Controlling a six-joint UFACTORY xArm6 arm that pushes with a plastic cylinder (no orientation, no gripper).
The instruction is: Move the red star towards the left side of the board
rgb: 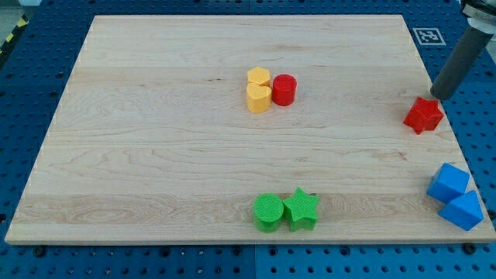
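Observation:
The red star (423, 115) lies near the wooden board's (155, 155) right edge, a little above mid-height. My tip (435, 95) is the lower end of the dark rod that comes in from the view's top right. It sits just above and to the right of the red star, very close to it or touching it.
A red cylinder (284, 89) stands at the upper middle, touching two yellow blocks (259, 89) on its left. A green cylinder (269, 211) and a green star (301, 209) sit together near the bottom edge. Two blue blocks (456, 196) lie at the bottom right corner.

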